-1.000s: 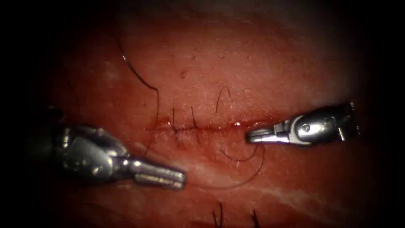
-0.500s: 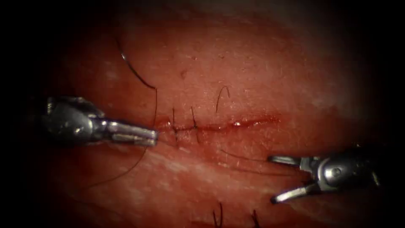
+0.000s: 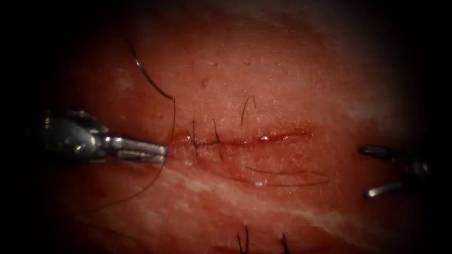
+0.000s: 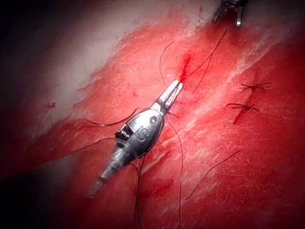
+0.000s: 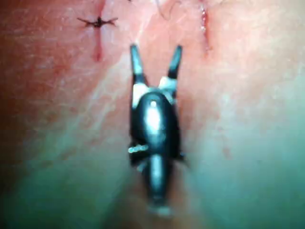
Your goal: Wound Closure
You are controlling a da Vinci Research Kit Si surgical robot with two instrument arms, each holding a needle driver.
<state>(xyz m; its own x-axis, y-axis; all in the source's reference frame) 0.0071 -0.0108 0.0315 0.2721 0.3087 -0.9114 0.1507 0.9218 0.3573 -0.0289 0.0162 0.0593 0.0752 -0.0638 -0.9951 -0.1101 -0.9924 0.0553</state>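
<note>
I'm at a surgical practice bench: a stitched cut (image 3: 240,139) in tissue (image 3: 282,84) under two small metal tools.

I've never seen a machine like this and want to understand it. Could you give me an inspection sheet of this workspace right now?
Surface: tissue; its cut runs across, with red fluid along it.
Job's things: two stitches cross the cut's left part. What looks like the needle lies on the tissue above the cut's left end, held by neither tool. The thread lies looped below the cut.
Clutter: cut ends of thread.
Grippers: left tool is shut, seemingly on the thread, at the cut's left end. Right tool is open and holds nothing.
Cables: nothing seen.
Surroundings: nothing seen.
</note>
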